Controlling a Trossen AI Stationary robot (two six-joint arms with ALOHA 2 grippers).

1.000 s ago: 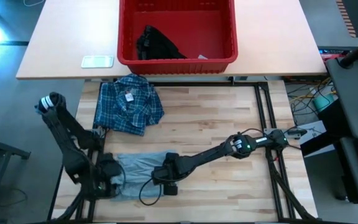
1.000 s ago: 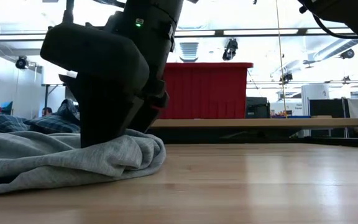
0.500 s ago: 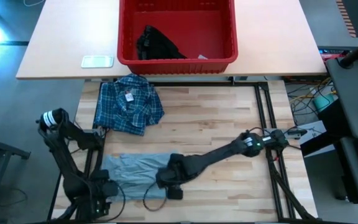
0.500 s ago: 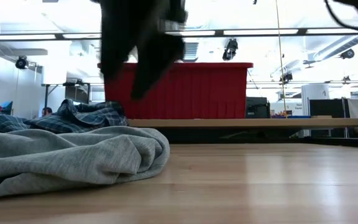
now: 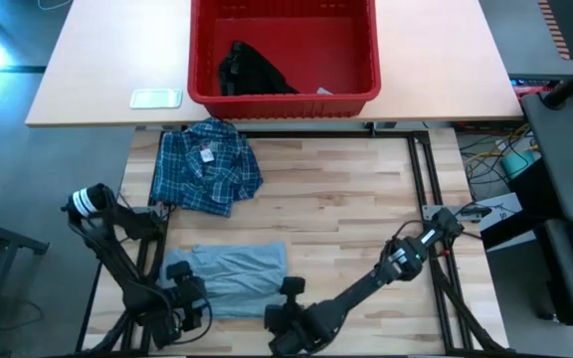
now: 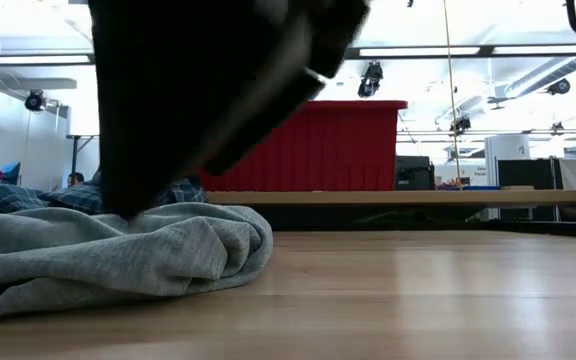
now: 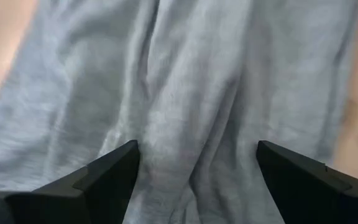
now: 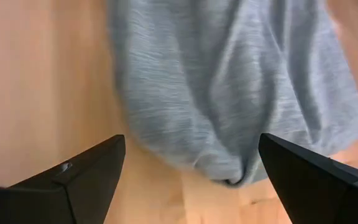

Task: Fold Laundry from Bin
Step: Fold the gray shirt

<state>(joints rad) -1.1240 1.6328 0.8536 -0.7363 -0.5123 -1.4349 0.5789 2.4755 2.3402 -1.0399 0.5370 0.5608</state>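
Laundry lies in three spots. The light grey T-shirt [image 5: 227, 274] lies fairly flat at the lower left of the high view on the wooden table [image 5: 346, 209], its rumpled edge filling the lower left of the low view. The plaid shirt [image 5: 205, 165] lies folded in a heap above it, left of centre, just below the red bin [image 5: 285, 52] at the top middle. A small black garment [image 5: 251, 72] rests inside the bin, toward its left half.

Left gripper [image 5: 189, 304] hangs at the T-shirt's lower left edge, fingers spread over grey cloth, gripping nothing. Right gripper [image 5: 288, 306] hovers just off the shirt's lower right corner, fingers wide apart and empty.
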